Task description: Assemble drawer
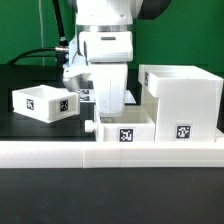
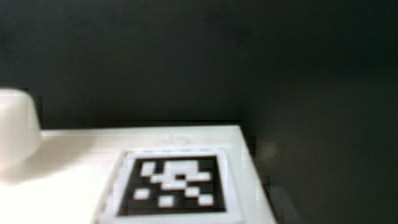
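Overall: black table, green backdrop.
Low white wall lines its near edge; claw hangs above, spread impossible to tell.

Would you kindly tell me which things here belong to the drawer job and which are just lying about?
Job:
- small box, on the exterior view's left
- casing, on its right
- low box, beside the casing, marker on its front

Lying about:
- wall, along the front
- table, black, under everything
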Controlling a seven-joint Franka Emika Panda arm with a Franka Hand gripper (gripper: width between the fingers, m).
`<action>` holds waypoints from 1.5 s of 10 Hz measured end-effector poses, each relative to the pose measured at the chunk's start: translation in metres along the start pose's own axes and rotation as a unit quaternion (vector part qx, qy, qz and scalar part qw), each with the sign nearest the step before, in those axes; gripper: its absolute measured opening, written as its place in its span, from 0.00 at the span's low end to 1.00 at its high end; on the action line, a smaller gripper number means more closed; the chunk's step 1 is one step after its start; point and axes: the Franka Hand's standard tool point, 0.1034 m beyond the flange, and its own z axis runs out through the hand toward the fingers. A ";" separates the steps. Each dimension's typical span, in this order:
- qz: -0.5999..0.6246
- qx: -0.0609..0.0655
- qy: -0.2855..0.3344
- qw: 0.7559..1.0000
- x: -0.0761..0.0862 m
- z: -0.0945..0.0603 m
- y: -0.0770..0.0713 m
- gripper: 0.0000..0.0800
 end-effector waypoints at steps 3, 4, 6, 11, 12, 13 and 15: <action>-0.002 0.001 0.000 1.000 0.002 0.001 -0.001 0.05; -0.003 0.003 0.000 1.000 0.004 0.001 -0.001 0.05; -0.004 0.016 0.000 1.000 0.004 0.002 -0.005 0.05; -0.004 0.030 0.000 1.000 0.005 0.002 -0.007 0.05; -0.004 0.030 0.001 1.000 0.007 0.002 -0.007 0.05; -0.002 0.030 0.001 1.000 0.007 0.002 -0.006 0.05; 0.009 0.029 0.000 1.000 0.008 0.002 -0.006 0.05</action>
